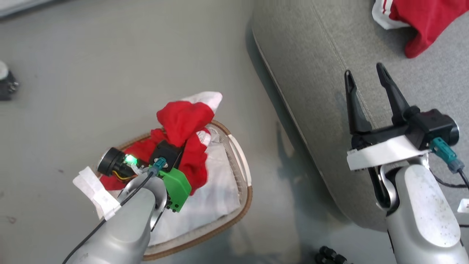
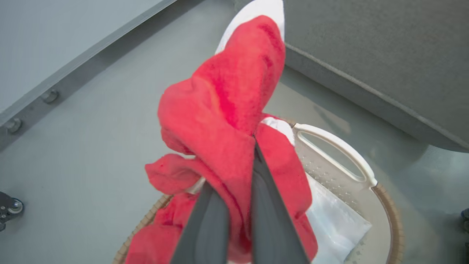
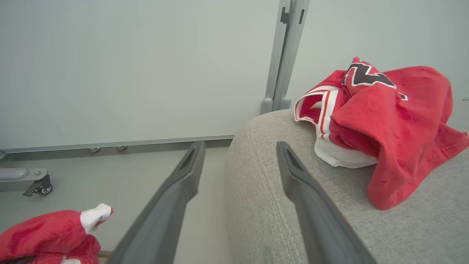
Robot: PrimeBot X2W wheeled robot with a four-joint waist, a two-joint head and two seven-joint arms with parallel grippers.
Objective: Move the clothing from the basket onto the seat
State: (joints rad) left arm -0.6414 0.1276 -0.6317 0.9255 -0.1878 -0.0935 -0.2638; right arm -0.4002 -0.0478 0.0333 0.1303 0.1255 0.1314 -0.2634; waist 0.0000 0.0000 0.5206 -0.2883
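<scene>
Grey floor (image 1: pixel 91 73), pale wall (image 3: pixel 128 66), upholstered seat (image 1: pixel 311 55)

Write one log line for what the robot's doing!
left gripper: shut on red garment at basket | right gripper: open, at seat edge | striped garment: on seat

in the head view, bare floor (image 1: pixel 110 55) lies open across the upper left, and a strip of it runs free between the basket (image 1: pixel 250 194) and the seat (image 1: pixel 311 73). the bunched red garment (image 1: pixel 183 121), pinched in your left end effector (image 2: pixel 253 146), blocks the basket's upper left; its lower right shows open liner (image 1: pixel 216 190). on the seat, the striped red garment (image 1: pixel 421 22) fills the upper right corner; the cushion under your spread right end effector (image 1: pixel 364 69) is free. a dark caster (image 1: pixel 7 86) sits at the left edge.
</scene>
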